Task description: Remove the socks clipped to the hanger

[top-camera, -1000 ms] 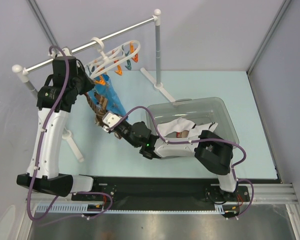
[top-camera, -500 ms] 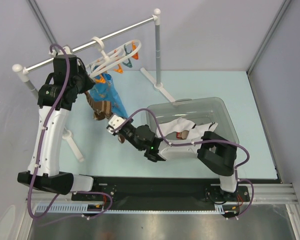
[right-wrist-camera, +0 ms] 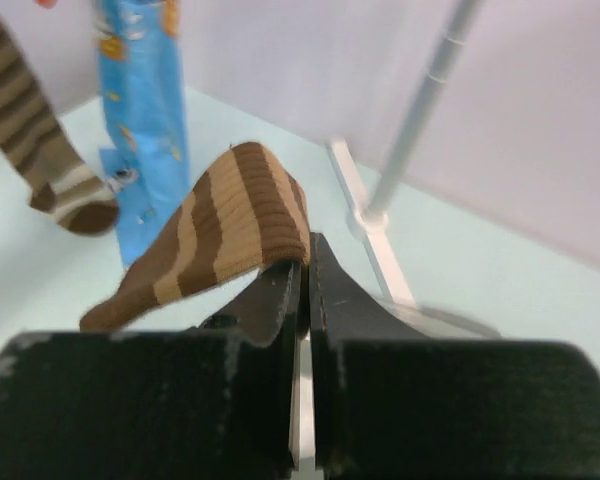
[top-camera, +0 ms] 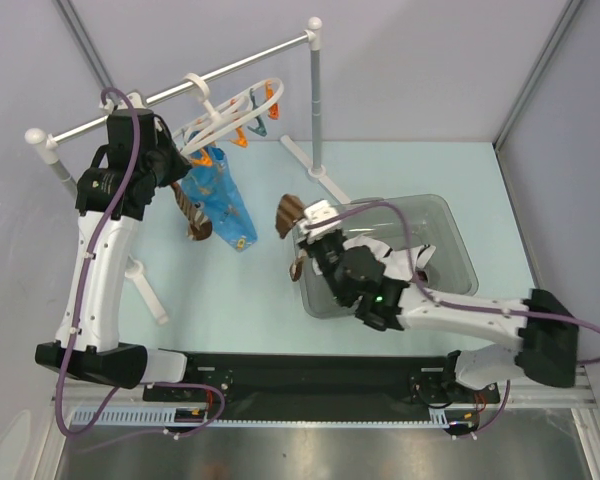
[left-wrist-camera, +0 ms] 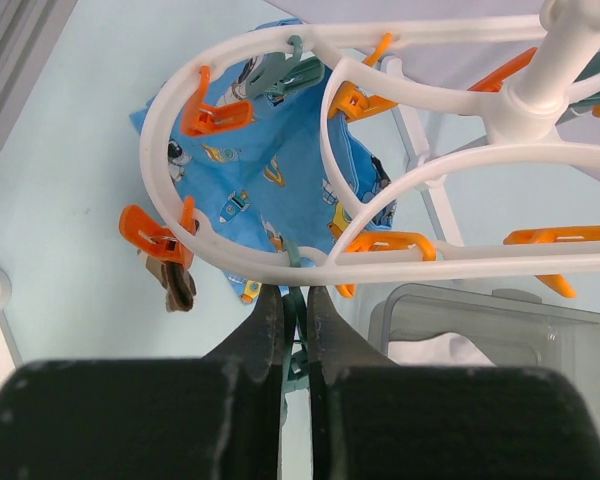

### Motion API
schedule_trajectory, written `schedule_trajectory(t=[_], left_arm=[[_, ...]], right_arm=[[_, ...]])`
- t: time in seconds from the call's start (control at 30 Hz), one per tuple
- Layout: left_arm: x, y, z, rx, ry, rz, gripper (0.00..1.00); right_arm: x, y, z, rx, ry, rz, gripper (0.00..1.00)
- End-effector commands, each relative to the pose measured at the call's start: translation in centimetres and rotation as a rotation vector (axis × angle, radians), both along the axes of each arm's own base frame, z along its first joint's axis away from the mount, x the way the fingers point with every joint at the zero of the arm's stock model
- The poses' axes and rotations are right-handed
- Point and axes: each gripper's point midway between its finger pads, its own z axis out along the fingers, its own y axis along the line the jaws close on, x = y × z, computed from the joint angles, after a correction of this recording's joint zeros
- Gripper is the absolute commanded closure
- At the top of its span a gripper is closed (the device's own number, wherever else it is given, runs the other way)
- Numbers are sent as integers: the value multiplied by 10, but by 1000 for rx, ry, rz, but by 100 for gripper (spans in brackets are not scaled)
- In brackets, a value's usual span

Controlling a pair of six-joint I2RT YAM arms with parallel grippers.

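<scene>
The white oval hanger [top-camera: 228, 112] hangs from the rail, with orange and teal clips. My left gripper [top-camera: 183, 163] is shut on a teal clip [left-wrist-camera: 295, 298] just under the hanger ring [left-wrist-camera: 230, 262]. One brown sock with tan stripes [top-camera: 192, 214] still hangs from an orange clip [left-wrist-camera: 152, 231], beside the blue printed cloth [top-camera: 223, 200]. My right gripper [top-camera: 302, 224] is shut on a second brown striped sock [top-camera: 287, 212] and holds it in the air at the left rim of the bin. In the right wrist view this sock [right-wrist-camera: 220, 225] drapes left from my fingertips [right-wrist-camera: 305, 265].
A clear plastic bin [top-camera: 450, 225] at centre right holds white and other socks. The white rail [top-camera: 170, 90] stands on posts; its right post [top-camera: 317, 100] and foot [top-camera: 315, 170] are just behind the bin. The left post's foot [top-camera: 145, 290] lies near my left arm.
My right gripper has pulled the brown striped sock away from the hanger and carried it right to the bin's edge. The hanger has swung slightly. My left arm has held still.
</scene>
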Motion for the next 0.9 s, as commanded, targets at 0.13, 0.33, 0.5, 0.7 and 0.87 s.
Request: schedule_trajectory(t=[0.13, 0.33, 0.5, 0.7, 0.87], left_arm=[[-2, -12, 22, -23, -74, -68, 92], [-2, -17, 22, -39, -79, -94, 87], [-6, -24, 31, -59, -118, -131, 68], [-12, -28, 37, -74, -136, -159, 57], [-15, -41, 35, -118, -136, -220, 55]], right_arm=[[27, -146, -54, 56, 398, -347, 98], [36, -187, -96, 148, 544, -464, 66], [44, -154, -82, 166, 560, -352, 42], [29, -66, -46, 173, 437, -86, 30], [-2, 48, -31, 174, 244, 335, 29]])
